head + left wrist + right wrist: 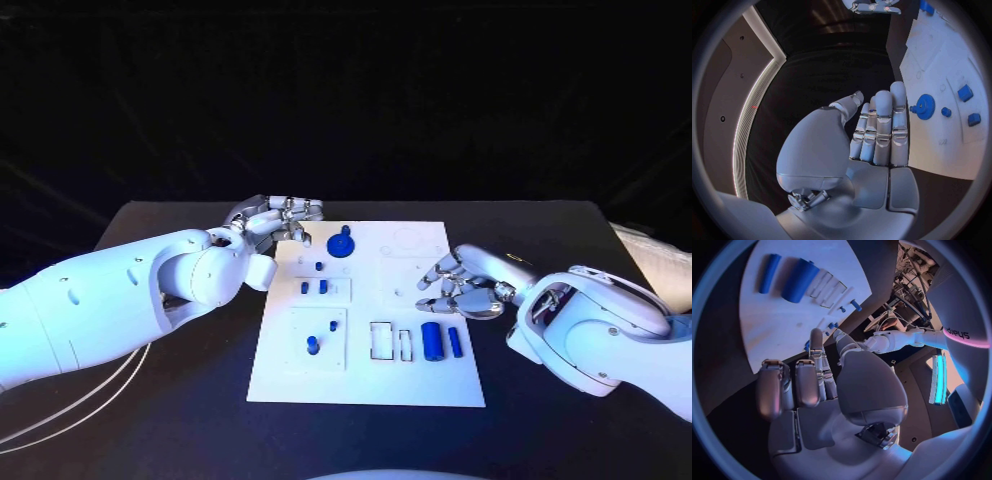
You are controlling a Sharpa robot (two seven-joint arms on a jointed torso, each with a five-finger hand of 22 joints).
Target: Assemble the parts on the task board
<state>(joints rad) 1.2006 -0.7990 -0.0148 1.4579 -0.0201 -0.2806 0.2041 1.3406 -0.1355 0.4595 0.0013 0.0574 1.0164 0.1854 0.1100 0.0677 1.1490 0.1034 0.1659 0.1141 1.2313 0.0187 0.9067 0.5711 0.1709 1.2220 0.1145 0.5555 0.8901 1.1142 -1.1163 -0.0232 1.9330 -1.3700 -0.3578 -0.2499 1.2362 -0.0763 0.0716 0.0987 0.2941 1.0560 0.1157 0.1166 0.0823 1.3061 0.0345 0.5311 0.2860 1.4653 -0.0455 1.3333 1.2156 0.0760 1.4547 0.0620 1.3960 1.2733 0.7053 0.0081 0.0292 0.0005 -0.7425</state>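
Now, view by view, as I see my own hands.
Head view: my left hand [274, 222] sits at the far left corner of the board [418, 385], fingers loosely curled, holding nothing; the blue gear [342, 243] lies just beside its fingertips. My right hand [469, 285] hovers at the board's right edge, empty, above the thick cylinder [431, 336] and thin rod [454, 342].
Left wrist view: fingers straight and together, palm bare; gear [926, 106] just past the fingertips.
Right wrist view: some fingers curled, others extended, nothing gripped; cylinder [799, 280] and rod [769, 273] beyond them.
Risk: I judge a sideways reach could knock the gear along the board, or my right fingers could roll the cylinder.
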